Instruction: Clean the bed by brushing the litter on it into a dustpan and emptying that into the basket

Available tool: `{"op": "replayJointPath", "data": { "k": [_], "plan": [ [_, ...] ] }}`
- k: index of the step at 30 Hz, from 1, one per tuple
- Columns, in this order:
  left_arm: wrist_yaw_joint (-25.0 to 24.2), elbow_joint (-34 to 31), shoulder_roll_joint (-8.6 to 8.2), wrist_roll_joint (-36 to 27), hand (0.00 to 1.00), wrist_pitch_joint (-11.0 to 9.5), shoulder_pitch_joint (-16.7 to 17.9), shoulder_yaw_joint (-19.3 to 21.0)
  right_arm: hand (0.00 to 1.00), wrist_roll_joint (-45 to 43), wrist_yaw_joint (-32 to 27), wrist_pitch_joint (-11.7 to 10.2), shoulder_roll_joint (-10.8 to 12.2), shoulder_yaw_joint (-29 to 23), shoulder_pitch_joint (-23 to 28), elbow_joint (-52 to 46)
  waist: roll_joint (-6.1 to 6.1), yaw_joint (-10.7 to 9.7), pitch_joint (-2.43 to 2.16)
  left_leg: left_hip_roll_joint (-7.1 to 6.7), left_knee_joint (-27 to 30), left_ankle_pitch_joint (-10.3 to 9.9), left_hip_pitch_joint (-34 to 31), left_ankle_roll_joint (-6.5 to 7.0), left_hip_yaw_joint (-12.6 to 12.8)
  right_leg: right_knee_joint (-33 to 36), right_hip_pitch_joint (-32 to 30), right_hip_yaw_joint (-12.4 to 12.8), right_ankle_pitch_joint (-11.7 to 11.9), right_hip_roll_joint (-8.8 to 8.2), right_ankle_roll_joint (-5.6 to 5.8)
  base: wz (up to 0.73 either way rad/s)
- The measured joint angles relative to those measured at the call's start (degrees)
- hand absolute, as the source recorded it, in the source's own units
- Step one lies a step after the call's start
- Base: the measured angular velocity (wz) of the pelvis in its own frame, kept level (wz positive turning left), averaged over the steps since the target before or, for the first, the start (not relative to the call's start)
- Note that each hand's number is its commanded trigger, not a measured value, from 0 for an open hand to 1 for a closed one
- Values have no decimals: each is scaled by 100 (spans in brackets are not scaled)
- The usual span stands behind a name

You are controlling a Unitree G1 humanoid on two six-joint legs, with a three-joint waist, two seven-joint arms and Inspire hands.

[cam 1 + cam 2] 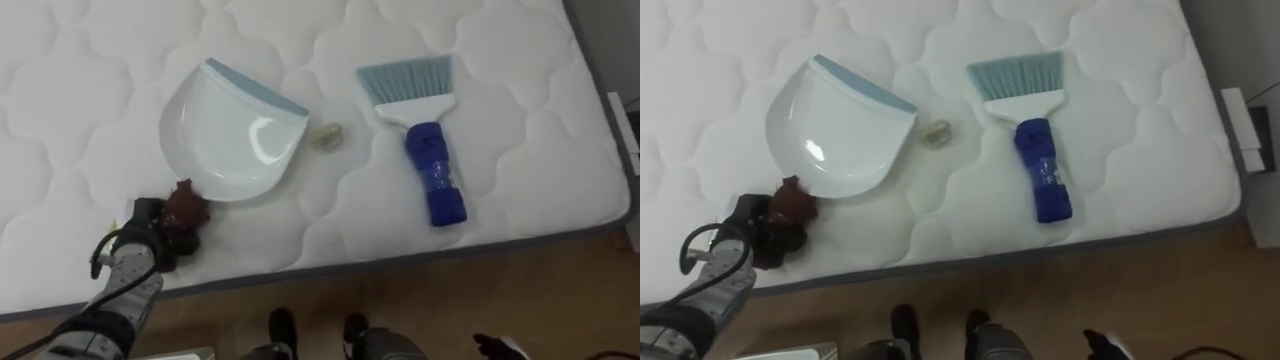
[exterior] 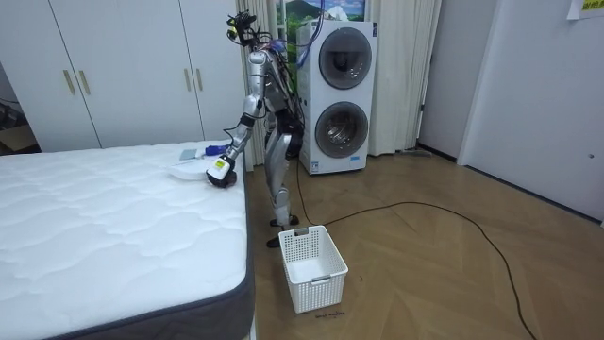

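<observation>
Right now I have the left hand point(image 1: 160, 232) down near the bed's point(image 1: 80, 100) near edge, fingers clenched around the brown handle end of the dustpan point(image 1: 235, 135). The pan lies flat on the white quilted top, its blue-edged lip pointing away from the robot and toward the right. Just beside that lip sits a small pale scrap point(image 1: 326, 134), between the pan and the brush point(image 1: 425, 130). The brush lies flat further right, apart from the scrap, with its light bristles away from the robot and its blue handle toward the near edge.

I see the right hand point(image 1: 497, 347) low at the bottom of the eye view, over the wood floor point(image 1: 560, 290); it is open.

From the room view, the robot stands at the bed's side and leans slightly toward it, with its left arm reaching down to the pan. A white basket point(image 2: 311, 267) sits on the floor beside the bed, near the robot's feet, and two stacked washers point(image 2: 338, 94) stand behind it.
</observation>
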Motion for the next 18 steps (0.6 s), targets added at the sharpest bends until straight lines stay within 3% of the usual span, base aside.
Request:
{"op": "replayJointPath", "data": {
  "k": [4, 9, 14, 18],
  "plan": [
    [307, -6, 8, 549, 100, -38, 79, -15, 0, 923, -13, -111, -9, -292, -5, 8, 15, 5, -9, 22, 8, -1, 48, -2, 36, 20, 40, -5, 16, 9, -19, 0],
    [808, -6, 98, 1416, 100, -122, 183, 42, 0, 2053, -13, -200, -93, -1036, -78, 29, 55, 37, -38, 45, 10, -2, 85, -5, 49, -3, 71, 6, 20, 27, -26, -2],
    [1210, -3, 202, 1809, 100, -222, 281, 29, 0, 2716, -45, -313, -151, -1321, -205, 11, 84, 108, -82, 95, 19, -2, 91, -4, 98, -41, 69, 72, 122, 90, -34, -7],
    [1570, -48, 361, 1928, 100, -302, 582, 21, 0, 3064, -235, -375, -275, -1766, -326, -51, 139, 161, -129, 114, 18, -2, 119, -4, 154, -53, 71, 108, 128, 95, -39, -9]
  ]
}}
